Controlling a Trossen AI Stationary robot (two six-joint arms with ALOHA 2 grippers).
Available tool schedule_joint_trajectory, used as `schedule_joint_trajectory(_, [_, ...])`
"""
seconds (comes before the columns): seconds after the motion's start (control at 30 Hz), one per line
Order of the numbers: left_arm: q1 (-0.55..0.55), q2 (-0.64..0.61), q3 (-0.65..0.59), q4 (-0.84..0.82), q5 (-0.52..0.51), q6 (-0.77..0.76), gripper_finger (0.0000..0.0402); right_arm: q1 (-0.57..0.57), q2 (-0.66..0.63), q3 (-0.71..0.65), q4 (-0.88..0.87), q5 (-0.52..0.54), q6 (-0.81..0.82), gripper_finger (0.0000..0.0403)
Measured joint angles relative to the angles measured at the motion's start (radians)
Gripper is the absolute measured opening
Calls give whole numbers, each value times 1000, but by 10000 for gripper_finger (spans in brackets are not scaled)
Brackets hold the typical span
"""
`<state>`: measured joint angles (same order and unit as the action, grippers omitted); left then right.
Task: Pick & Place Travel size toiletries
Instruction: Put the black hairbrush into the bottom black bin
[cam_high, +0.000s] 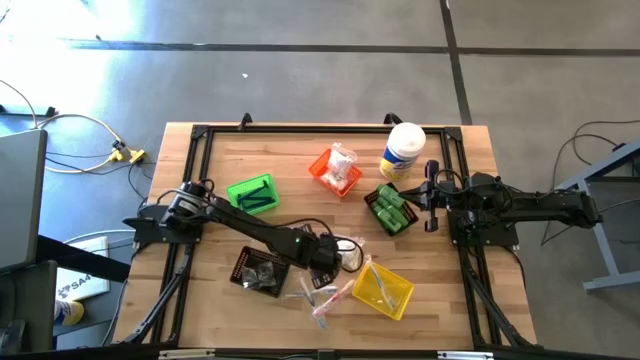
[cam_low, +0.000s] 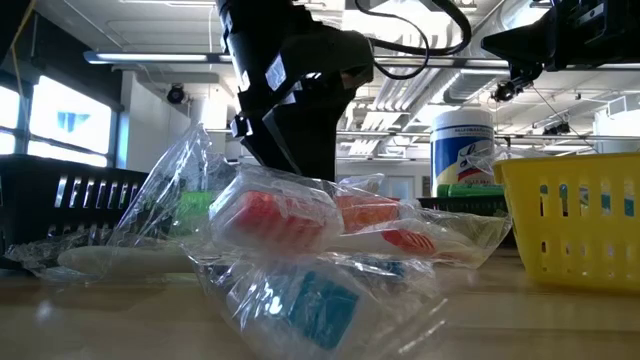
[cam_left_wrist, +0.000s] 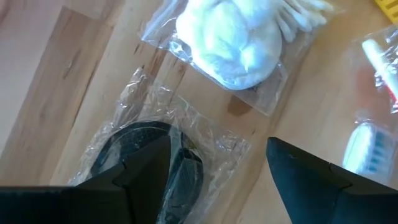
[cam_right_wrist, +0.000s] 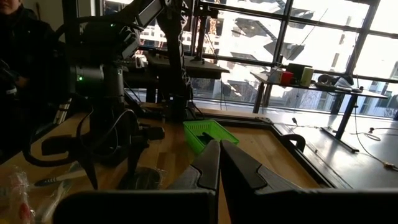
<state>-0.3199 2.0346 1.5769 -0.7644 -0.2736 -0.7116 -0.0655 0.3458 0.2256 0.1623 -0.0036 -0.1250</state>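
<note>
Left gripper (cam_left_wrist: 211, 180), fingers wide, over a wrapped dark piece (cam_left_wrist: 149, 162); right gripper (cam_high: 432, 196) closed, idle; packets (cam_high: 325, 295) remain unsorted on the table (cam_high: 470, 290).

A wooden worktop (cam_high: 220, 290) with a black frame around its edge stands on a grey floor. A tall white canister (cam_high: 404, 150) with a yellow label stands near the worktop's far edge. Nearest the canister are an orange bin (cam_high: 322, 172) and a dark bin (cam_high: 377, 203). Farther off are a green bin (cam_high: 252, 193), a yellow bin (cam_high: 384, 290) and a black bin (cam_high: 259, 271).
</note>
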Motion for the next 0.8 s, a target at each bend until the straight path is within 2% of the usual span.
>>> schedule_joint_trajectory(0.37, [0,62,2,-22,-6,-14,260,0,0,0,-3,0,-2,5])
schedule_joint_trajectory(0.43, [0,64,-1,-71,-5,-29,260,0,0,0,-2,0,-3,5])
schedule_joint_trajectory(0.8, [1,83,2,-51,22,-52,251,0,0,0,-4,1,-3,5])
